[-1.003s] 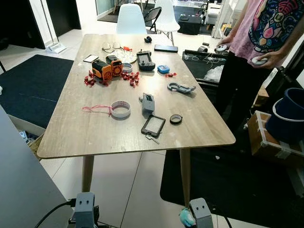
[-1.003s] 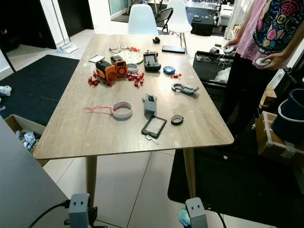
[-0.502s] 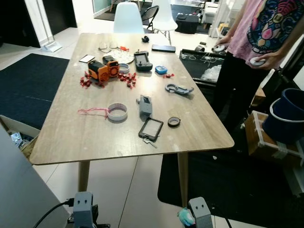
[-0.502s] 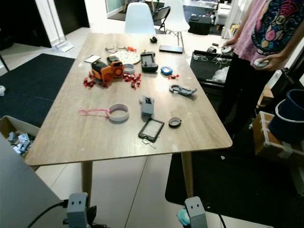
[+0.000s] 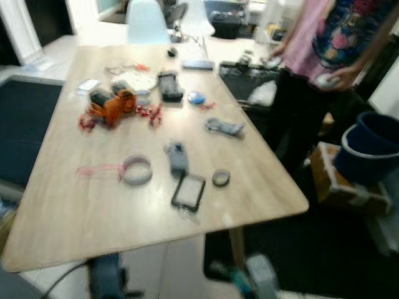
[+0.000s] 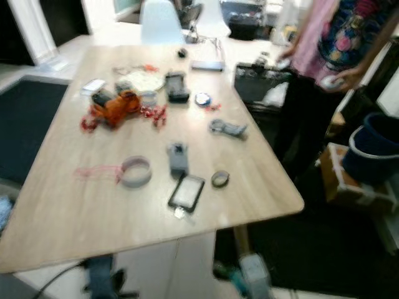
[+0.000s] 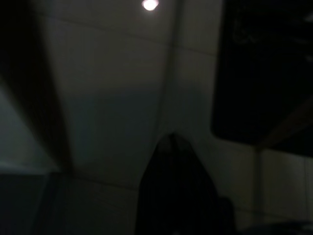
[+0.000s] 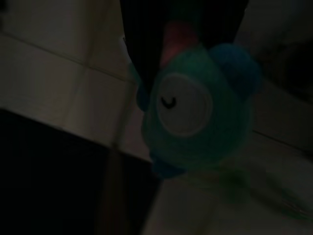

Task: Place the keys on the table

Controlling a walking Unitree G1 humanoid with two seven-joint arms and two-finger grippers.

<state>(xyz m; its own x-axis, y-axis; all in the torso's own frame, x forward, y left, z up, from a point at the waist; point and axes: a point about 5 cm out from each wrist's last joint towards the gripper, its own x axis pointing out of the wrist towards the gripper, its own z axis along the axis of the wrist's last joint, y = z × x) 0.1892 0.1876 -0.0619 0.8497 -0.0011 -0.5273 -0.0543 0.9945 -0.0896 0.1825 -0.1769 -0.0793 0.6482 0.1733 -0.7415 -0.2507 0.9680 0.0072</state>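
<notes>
I see my right gripper (image 8: 181, 34) clamped on the keys' teal plush charm (image 8: 195, 110) — no readable writing anywhere. Left gripper (image 7: 177, 186) hangs dark; I cannot tell its state. The table (image 5: 75, 218) sits blurred mid-frame.

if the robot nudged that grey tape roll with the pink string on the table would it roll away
Probably not: the tape roll lies flat on its side on the table, so it should slide. It looks light. The pink string trailing from it seems floppy and would likely drag along.

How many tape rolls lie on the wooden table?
3, though blur may hide others: a larger tape roll beside the pink string, a small dark roll right of the black flat case, and another beside the orange-and-black objects.
</notes>
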